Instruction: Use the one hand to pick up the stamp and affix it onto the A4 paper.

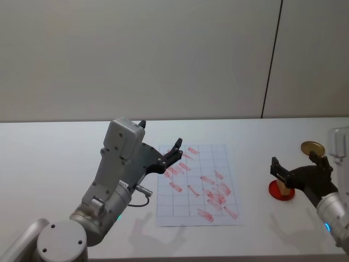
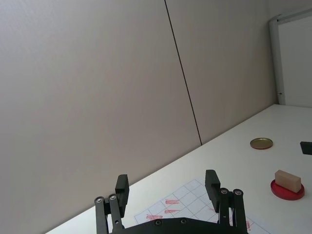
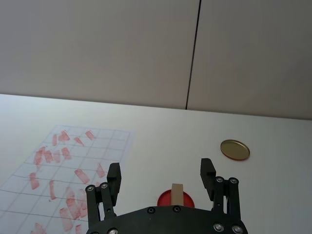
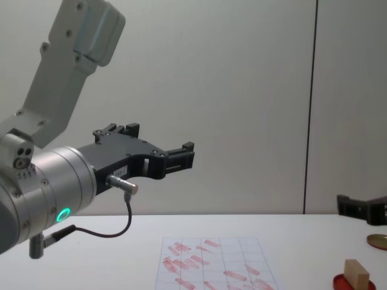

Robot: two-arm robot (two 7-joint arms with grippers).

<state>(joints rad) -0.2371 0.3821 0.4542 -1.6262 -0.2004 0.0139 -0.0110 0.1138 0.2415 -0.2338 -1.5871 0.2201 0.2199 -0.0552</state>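
Observation:
The stamp (image 1: 283, 187), a small tan wooden block, stands on a round red dish (image 1: 274, 190) right of the A4 paper (image 1: 196, 210). My right gripper (image 1: 297, 164) hovers just above and behind the stamp, open, not touching it. In the right wrist view the stamp (image 3: 177, 192) lies ahead, centred between the spread fingers (image 3: 113, 178) of the right gripper (image 3: 161, 175). From the chest view the right gripper (image 4: 358, 208) hangs clear above the stamp (image 4: 355, 275). My left gripper (image 1: 174, 150) is raised over the paper's left side, open and empty.
A gold round disc (image 1: 312, 146) lies on the white table behind the red dish. The A4 paper (image 4: 211, 266) carries many red marks. The big left arm (image 4: 48, 181) fills the space above the table's left part. A wall stands behind.

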